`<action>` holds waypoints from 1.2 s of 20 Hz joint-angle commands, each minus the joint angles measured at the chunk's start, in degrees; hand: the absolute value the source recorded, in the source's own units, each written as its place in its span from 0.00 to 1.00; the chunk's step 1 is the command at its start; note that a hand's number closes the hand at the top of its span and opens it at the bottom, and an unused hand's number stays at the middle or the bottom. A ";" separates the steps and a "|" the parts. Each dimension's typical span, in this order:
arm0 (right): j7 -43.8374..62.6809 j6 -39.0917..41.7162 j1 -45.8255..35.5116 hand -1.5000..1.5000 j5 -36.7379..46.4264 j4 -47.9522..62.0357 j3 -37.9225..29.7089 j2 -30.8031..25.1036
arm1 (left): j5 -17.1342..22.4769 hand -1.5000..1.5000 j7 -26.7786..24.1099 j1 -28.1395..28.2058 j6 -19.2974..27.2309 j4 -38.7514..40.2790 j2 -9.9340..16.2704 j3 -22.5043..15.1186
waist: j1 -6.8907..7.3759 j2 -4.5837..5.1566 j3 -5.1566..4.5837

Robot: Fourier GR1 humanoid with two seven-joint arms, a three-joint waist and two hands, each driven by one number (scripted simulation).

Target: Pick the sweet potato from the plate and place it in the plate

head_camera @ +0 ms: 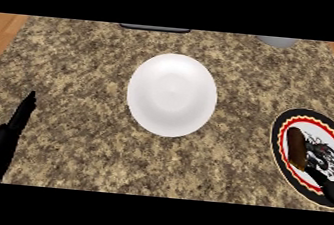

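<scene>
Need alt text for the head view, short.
A brown sweet potato lies on a black-rimmed patterned plate at right, the right hand reaching to its near end. A plain white plate sits mid-counter; the left hand rests open at left.

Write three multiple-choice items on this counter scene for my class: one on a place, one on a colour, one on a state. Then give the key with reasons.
1. Where does the sweet potato lie?
A. On the patterned plate
B. On the white plate
C. On the bare counter

2. What colour is the middle plate?
A. Black
B. White
C. Red

3. How is the left hand?
A. Curled round the sweet potato
B. Pressing the white plate
C. Open, holding nothing

Key: A, it lies on the patterned plate at right, by the right hand; B, plain white; C, fingers straight, resting at left.
</scene>
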 commanded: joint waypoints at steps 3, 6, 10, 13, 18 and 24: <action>18.03 4.91 5.42 0.00 4.19 -2.82 0.45 -14.80 | -0.92 0.50 1.37 -1.12 -0.03 -0.71 0.44 0.40 | 0.20 0.24 -0.07; 29.16 6.77 3.72 0.00 3.81 -4.99 -1.68 -20.44 | -1.75 0.50 1.62 -0.36 0.22 -1.64 -0.40 -0.27 | 0.54 0.19 -0.02; 37.96 9.57 -1.89 0.00 6.30 -1.76 1.24 -23.10 | -1.48 0.50 -1.24 -3.16 -1.78 3.42 0.03 2.15 | 0.64 0.31 0.01; 39.94 14.64 -6.36 0.00 5.30 4.02 3.86 -23.00 | -1.09 0.50 1.37 -3.61 -2.05 1.46 -1.25 1.75 | 1.04 0.32 0.10; 40.55 23.76 -9.23 0.00 3.15 8.55 3.64 -23.59 | -2.95 0.50 -2.68 0.38 -1.70 2.21 -3.39 1.59 | 0.58 0.16 0.11; 40.10 33.40 -15.74 0.00 5.33 19.77 6.56 -24.05 | -3.80 0.50 -1.69 0.26 -2.82 1.54 -3.62 2.19 | 0.93 0.20 0.14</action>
